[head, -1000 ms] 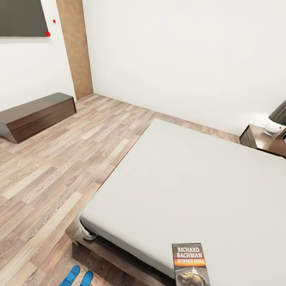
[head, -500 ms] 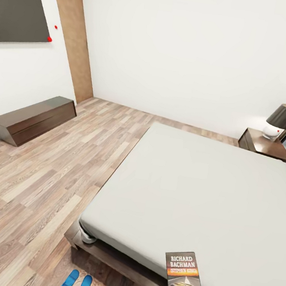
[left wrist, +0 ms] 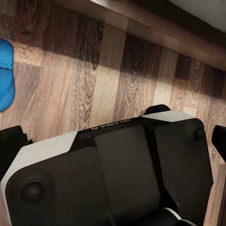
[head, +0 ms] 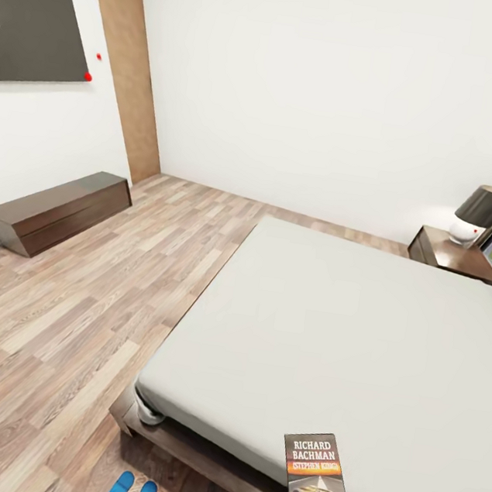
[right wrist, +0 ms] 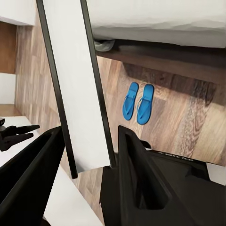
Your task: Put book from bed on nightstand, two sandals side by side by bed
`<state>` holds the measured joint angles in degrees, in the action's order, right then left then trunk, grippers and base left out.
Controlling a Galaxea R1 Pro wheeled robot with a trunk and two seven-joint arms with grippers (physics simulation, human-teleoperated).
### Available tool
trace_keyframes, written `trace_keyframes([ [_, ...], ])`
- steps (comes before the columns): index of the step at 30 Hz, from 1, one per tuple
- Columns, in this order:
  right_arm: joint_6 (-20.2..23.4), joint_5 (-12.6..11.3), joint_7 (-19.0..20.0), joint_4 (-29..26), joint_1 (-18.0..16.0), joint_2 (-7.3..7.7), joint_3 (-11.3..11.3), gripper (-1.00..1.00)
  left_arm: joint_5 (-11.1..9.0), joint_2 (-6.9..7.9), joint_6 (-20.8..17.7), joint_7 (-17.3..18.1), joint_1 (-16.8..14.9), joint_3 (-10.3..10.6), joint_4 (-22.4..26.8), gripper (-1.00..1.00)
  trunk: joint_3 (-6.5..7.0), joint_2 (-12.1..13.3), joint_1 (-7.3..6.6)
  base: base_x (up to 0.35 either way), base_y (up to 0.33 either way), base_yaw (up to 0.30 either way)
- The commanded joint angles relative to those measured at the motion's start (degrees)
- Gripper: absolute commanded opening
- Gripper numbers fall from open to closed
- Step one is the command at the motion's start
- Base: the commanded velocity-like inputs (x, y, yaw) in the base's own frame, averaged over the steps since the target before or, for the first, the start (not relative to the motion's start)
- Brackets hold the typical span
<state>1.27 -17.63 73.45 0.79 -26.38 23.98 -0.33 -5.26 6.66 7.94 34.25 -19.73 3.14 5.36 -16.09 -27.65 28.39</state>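
the right gripper is clamped on the book, which stands edge-on between its two dark fingers in the right wrist view; in the head view you see the cover at the near edge of the bed, low in the frame. you cannot tell from these pictures whether the book rests on the mattress or is just clear of it. the left gripper hangs over the wood floor beside the bed frame, and how its fingers stand you cannot tell. the two sandals lie side by side on the floor just beside the bed, so that part looks done.

the nightstand is well apart, at the far corner of the bed, with a lamp on top. the risk is in the long carry: the book is thin and pinched near one end, so a quick swing could let it pivot or slip out. rolling the base along the bed could also nudge the sandals, and a careless set-down could knock the lamp.
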Motion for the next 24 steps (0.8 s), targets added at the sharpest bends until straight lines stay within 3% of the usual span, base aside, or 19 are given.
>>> trace_keyframes([
  [1, 0.14, -0.11, 0.19, 0.08, -0.06, 0.01, -0.02, -1.0, -0.54, 0.02, 0.15, 0.19, -0.05, 0.37, -0.08, 1.0, 0.01, -0.09, 0.03, 0.0, 0.0, 0.0],
  [24, 0.14, -0.09, 0.2, 0.08, -0.06, 0.01, -0.02, -1.0, -0.54, -0.03, 0.18, 0.16, -0.05, 0.38, -0.08, 1.0, 2.14, -0.09, 0.03, 0.0, 0.0, 0.0],
])
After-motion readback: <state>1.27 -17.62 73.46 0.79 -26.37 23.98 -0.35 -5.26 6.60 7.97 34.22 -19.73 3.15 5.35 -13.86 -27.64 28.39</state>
